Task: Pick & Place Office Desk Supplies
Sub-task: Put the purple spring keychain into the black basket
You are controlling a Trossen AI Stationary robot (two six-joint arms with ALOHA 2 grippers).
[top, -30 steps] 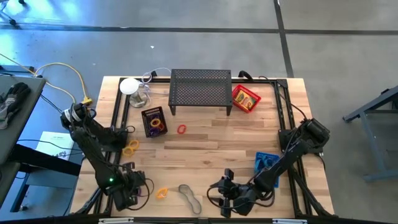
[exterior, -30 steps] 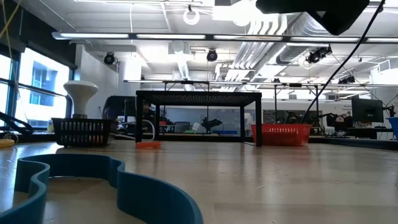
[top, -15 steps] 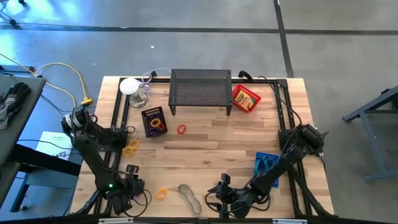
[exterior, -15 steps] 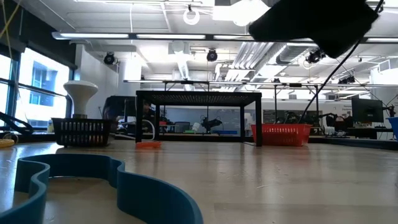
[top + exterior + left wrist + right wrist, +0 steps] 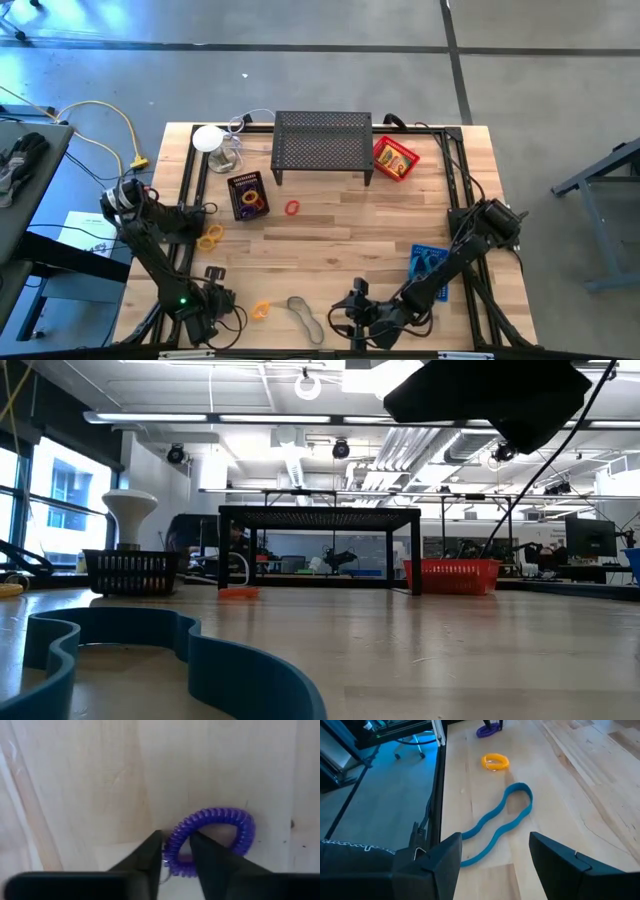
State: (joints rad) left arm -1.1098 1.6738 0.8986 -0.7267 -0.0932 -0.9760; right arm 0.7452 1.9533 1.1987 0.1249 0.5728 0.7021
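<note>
Here, purple ring (image 5: pixel 210 840) between left hand (image 5: pixel 176 851) fingers

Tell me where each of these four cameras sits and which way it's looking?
High: overhead, facing straight down on the table; both arms show.
Low: at tabletop height, looking level across at the black stand; an arm hangs dark at the top.
Left wrist: on the left arm, facing the wood; left gripper straddles a purple ring.
Right wrist: on the right arm, looking past the open right gripper at a blue band.
Shared: right wrist and low views both show that band.
</note>
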